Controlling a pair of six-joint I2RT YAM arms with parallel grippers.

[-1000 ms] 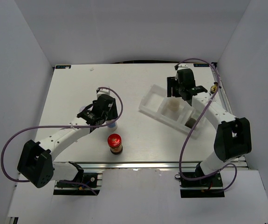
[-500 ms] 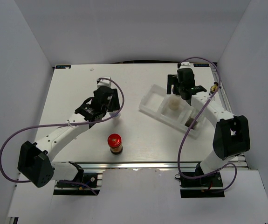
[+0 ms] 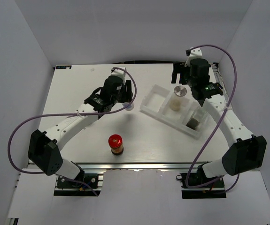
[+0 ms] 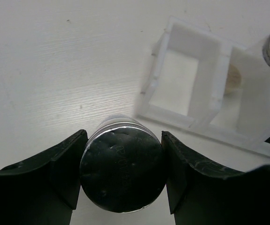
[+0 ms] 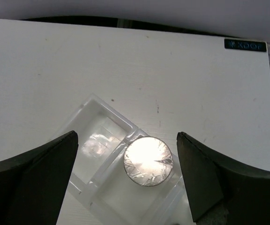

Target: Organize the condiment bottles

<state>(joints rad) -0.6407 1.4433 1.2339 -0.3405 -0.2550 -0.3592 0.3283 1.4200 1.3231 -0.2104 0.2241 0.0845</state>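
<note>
Here, the left gripper [image 4: 123, 140] clamps 1 silver-lidded jar [image 4: 122, 176] just beside the end compartment of the white tray [image 4: 217, 79]. The right gripper [image 5: 126, 138] gapes wide above a 2nd silver-lidded jar [image 5: 148, 161] standing in the middle compartment; the red-lidded bottle [image 3: 115, 144] stands well apart.

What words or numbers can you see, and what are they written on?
"XDOF", roughly, small and faint: on the dark sticker at the far corner of the table.
Stamped marks on the lid of the silver-lidded bottle: too blurred to read.
Nothing else is readable.
</note>
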